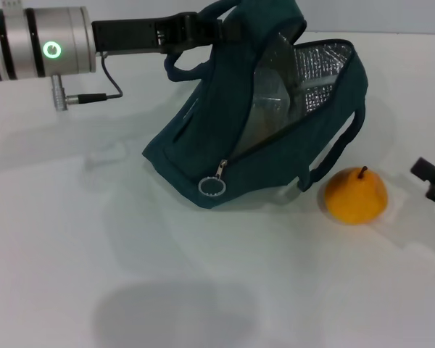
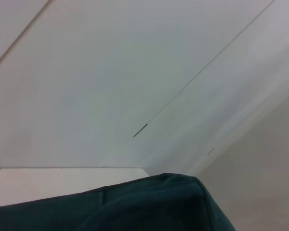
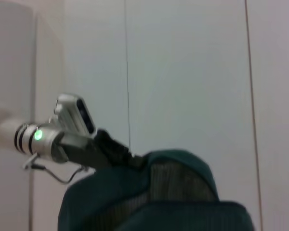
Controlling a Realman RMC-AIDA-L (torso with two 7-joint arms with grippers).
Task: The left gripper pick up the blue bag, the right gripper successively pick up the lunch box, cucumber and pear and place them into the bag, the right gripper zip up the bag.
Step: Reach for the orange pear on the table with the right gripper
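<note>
From the table's (image 1: 72, 239) far left edge, the left gripper (image 1: 203, 29) reaches in level, its fingers clamped on the top rim of the blue bag (image 1: 203, 138). The bag sits near the far edge at mid-table, tilted, its unzipped mouth gaping toward the right and showing silver lining; its zipper runs diagonally down to a ring pull (image 1: 212, 186). The pear (image 1: 356, 194) rests just right of the bag, stem up. The right gripper (image 1: 433, 181) sits at the right edge; its fingers stand open.

Silver wrist (image 1: 40, 45), green ring (image 1: 52, 49)
</note>
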